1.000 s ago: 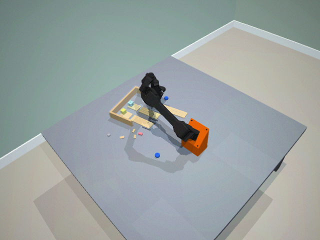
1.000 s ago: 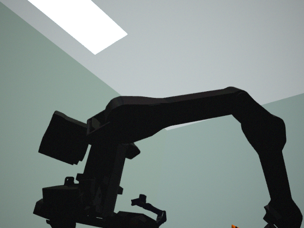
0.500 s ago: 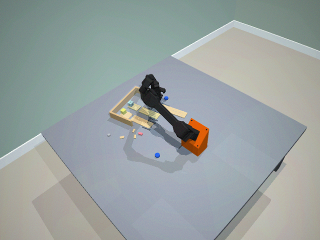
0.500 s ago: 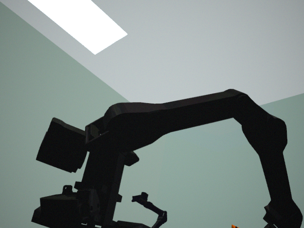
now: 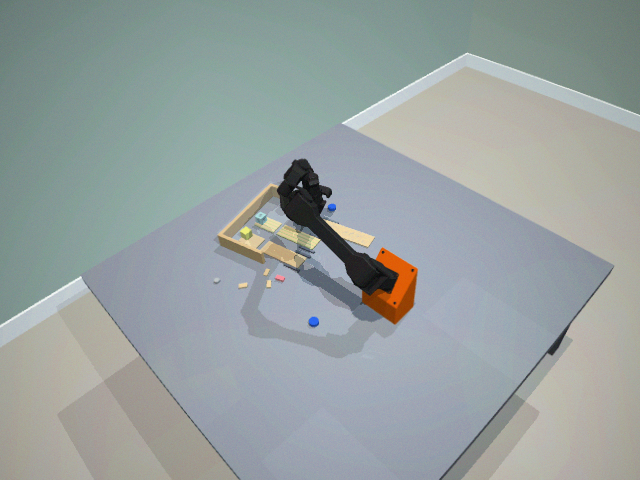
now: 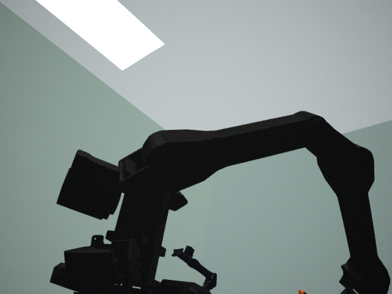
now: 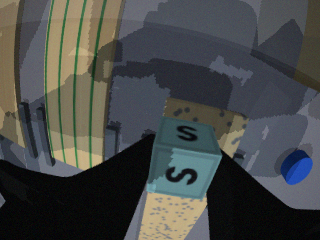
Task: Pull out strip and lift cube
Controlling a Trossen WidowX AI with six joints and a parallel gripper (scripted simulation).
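One S-marked cube (image 7: 186, 157) sits between the part-closed fingers of the tool (image 5: 324, 193) (image 7: 182, 146), gripped above the speckled strip (image 7: 172, 215) toward the worktop's (image 5: 413, 387) upper-left edge, presumably because that strip is already out and only the lift remains.

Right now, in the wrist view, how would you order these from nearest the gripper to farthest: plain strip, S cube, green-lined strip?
1. S cube: nearest, held between the fingers.
2. Green-lined strip: left of the cube.
3. Plain strip: farthest, at the picture's left edge.
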